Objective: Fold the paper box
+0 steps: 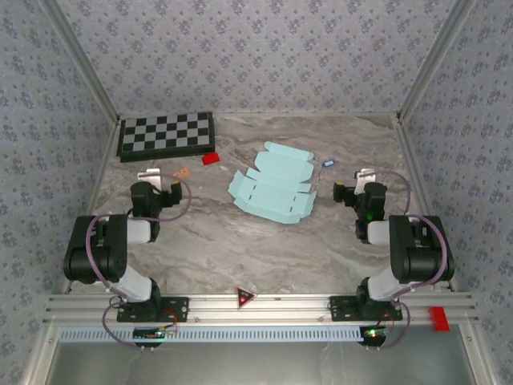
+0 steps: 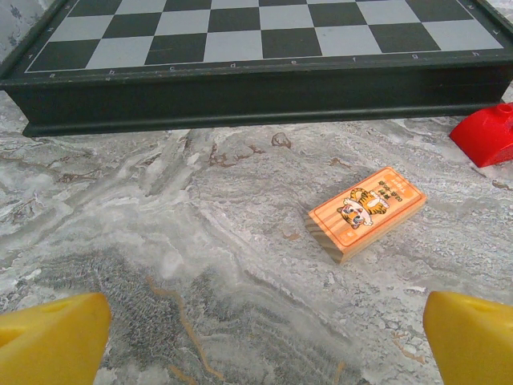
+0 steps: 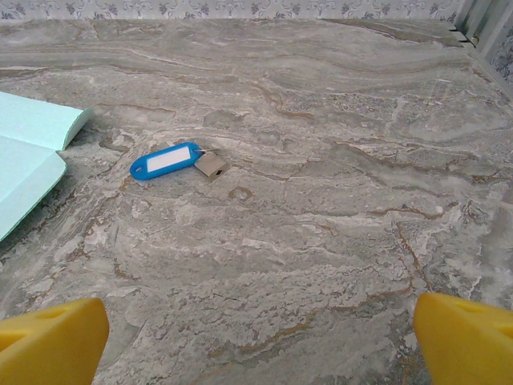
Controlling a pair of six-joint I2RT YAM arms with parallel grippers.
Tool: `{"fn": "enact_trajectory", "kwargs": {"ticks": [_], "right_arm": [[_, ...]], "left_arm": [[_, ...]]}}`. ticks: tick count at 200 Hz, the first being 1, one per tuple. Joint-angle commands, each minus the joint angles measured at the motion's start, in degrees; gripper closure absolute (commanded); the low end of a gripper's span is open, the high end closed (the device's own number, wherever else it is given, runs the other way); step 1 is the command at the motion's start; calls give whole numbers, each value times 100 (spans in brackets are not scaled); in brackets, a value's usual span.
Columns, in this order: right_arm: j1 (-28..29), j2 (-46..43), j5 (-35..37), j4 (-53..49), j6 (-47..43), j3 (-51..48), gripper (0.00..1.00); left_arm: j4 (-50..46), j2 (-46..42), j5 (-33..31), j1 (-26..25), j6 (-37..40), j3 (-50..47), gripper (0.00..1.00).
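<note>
Yellow fingertips (image 2: 50, 341) of the left gripper (image 2: 256, 349) stand wide apart at the bottom corners of the left wrist view, with nothing between them but bare marble-patterned table (image 2: 160, 241). The right gripper (image 3: 256, 349) is spread just as wide over the same grey stone, its pads (image 3: 469, 337) also holding nothing. From above, both arms rise from the near rail, the left gripper (image 1: 160, 175) and the right gripper (image 1: 365, 176) pointing away toward the far wall.

Between the two grippers, a little right of the table's centre, lies the paper box (image 1: 272, 186): pale cyan card, unfolded, its flaps partly raised. Its rounded flap edges (image 3: 28, 144) show at the left of the right wrist view.

Just ahead of the left gripper lies a small wooden tile with an orange tiger face (image 2: 366, 212). A blue key tag (image 3: 164, 160) lies near the box's far right corner. Farther off sits a red block (image 2: 485, 132), just beside the black-and-white checkerboard (image 1: 167, 134) at the far left.
</note>
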Motion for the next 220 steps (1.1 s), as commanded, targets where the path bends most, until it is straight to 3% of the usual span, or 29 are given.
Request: {"fn": "enact_trajectory", "kwargs": {"ticks": [1,72,92,118,137,161,194,220], "right_arm": [[6,57,98,-8,13,109,1],[19,31,135,49,18,72,0],[28,-310,549,-123,168,45,1],[37,-1055,736,-1389,351,324,0],[42,-1413,538,-2741,727,801,0],[175,-1590,197,-4112,1133,1393,1],[686,-1699,-361,-5456,1666,2021,0],[1527,-1828,-289,-5885,1807,2212,3]], "left_arm": [[30,-13,-46,18,-72,103,0],[45,-20,-47,19,-68,95,0],[-220,-229,-224,18,-145,161,0],[-2006,-990,-498,14,-518,717,0],[-3304,-1203,-43,-17,-896,1291,1],[-4380,-1373,277,-394,-1220,1814,5],[-5032,-1338,736,-1374,-1419,2414,25],[-5314,-1107,886,-2292,-1280,2892,39]]}}
